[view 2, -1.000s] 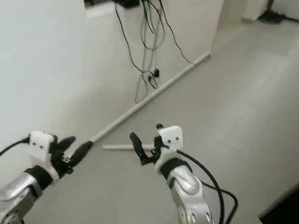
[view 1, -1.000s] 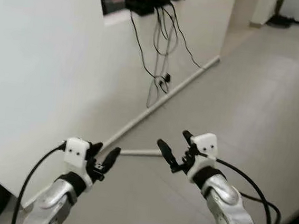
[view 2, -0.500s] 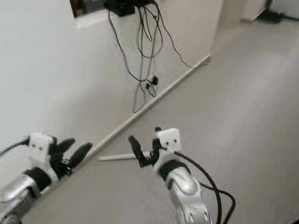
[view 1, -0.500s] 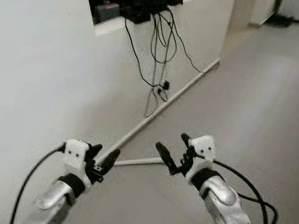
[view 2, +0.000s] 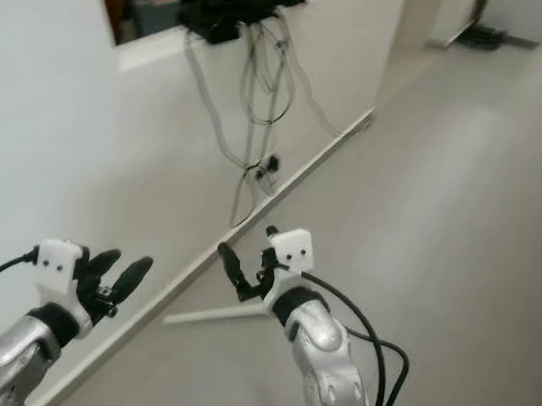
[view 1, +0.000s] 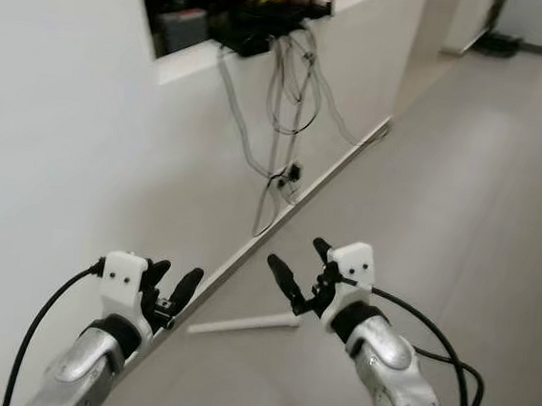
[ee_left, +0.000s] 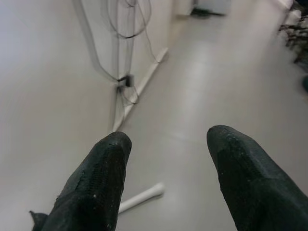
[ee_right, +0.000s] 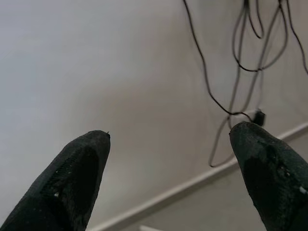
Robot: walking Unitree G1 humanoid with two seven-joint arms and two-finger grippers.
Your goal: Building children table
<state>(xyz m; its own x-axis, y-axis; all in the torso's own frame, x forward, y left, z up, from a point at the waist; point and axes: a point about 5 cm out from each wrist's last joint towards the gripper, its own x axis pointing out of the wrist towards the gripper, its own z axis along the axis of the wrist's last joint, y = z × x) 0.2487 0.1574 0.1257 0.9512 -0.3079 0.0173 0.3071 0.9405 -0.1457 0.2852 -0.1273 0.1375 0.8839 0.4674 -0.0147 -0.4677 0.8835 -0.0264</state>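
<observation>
while unlabelled, white table leg [view 1: 243, 324] on floor [view 1: 466, 174]

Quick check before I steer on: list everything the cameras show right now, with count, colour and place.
White rod: one, white, lying on the floor just out from the wall's base, ahead of the grippers.
Cables: several, dark, hanging from the wall opening down the wall to near the floor.
Wall opening: one, dark inside, high in the wall on the left, holding black gear too blurred to name.
Wall: one, white, on the left.
Skirting strip: one, white, along the wall's base.
Floor: grey, running ahead and to the right.
Left gripper: one, black fingers, open, raised near the wall.
Right gripper: one, black fingers, open, raised above the rod.
</observation>
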